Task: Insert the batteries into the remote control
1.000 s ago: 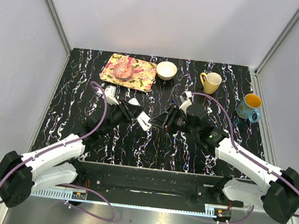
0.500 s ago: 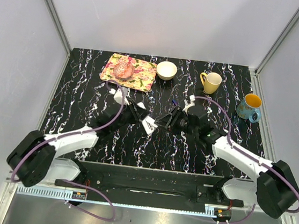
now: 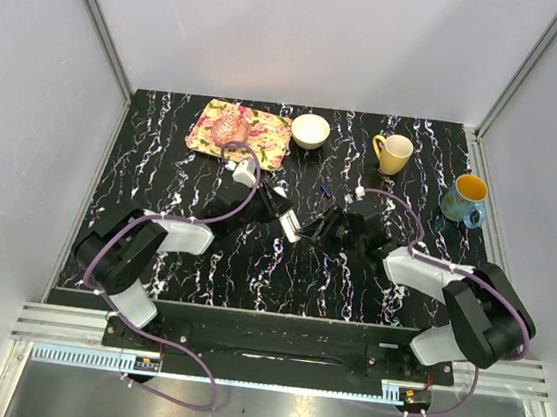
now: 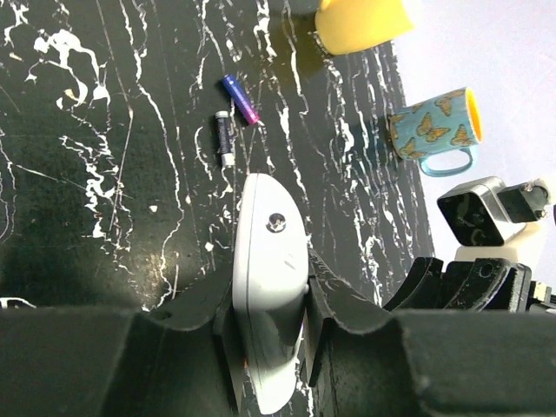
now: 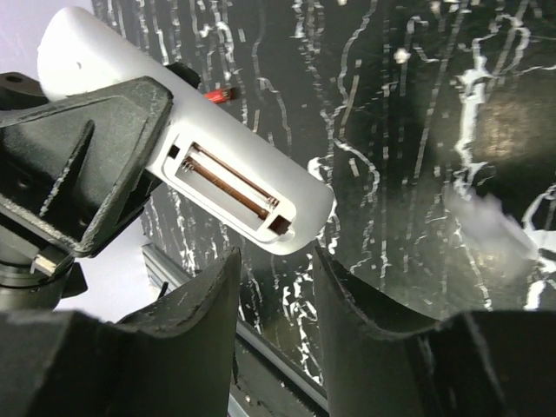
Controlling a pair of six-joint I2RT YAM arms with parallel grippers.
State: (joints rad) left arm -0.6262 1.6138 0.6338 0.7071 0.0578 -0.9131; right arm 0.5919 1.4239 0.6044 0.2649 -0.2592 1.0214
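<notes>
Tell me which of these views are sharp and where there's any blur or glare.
Top external: soft, even light, everything sharp, though the remote control shows tiny. Left wrist: the remote and the batteries are crisp, with a mild sheen on the remote's white shell and a dark foreground. Right wrist: the remote's open slot is sharp, while a pale patch at right is blurred beyond telling.

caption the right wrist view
Left gripper holds the remote control, open battery slot facing the right gripper.
</notes>
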